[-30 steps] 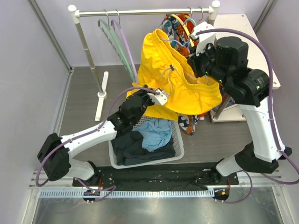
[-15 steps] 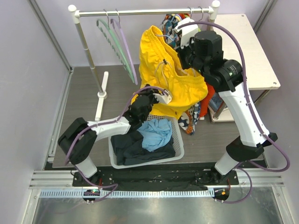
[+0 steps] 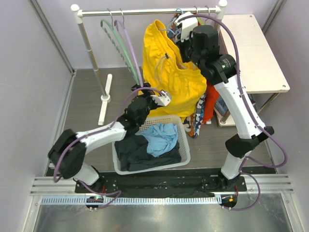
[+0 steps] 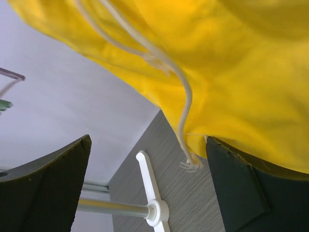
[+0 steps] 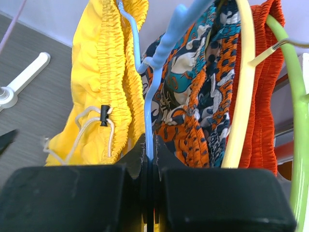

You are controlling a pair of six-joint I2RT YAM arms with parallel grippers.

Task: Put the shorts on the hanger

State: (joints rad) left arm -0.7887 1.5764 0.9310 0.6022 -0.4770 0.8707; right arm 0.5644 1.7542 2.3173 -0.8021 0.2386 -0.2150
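Note:
The yellow shorts (image 3: pixel 169 77) hang by their gathered waist (image 5: pixel 104 77) on the light-blue hanger (image 5: pixel 159 58). My right gripper (image 5: pixel 150 150) is shut on the hanger's thin lower wire and holds it up near the rail, and it shows high in the top view (image 3: pixel 182 33). My left gripper (image 4: pixel 147 140) is open beside the shorts' left edge. The yellow hem rests against the top of its right finger (image 4: pixel 236 188). The white drawstring (image 4: pixel 186 111) dangles between the fingers. In the top view the left gripper (image 3: pixel 160 95) sits at the shorts' bottom left corner.
The clothes rail (image 3: pixel 145 12) carries a mint-green hanger (image 3: pixel 113 41) and a lilac hanger (image 3: pixel 128 43) on the left. Orange-and-teal shorts (image 5: pixel 193 96) and a red-orange garment (image 5: pixel 263 96) hang right of the yellow shorts. A laundry basket (image 3: pixel 186 150) and a white side table (image 3: pixel 260 53) stand nearby.
My left gripper has opened and let go of the shorts' hem. The right arm has carried the hanger and shorts toward the rail.

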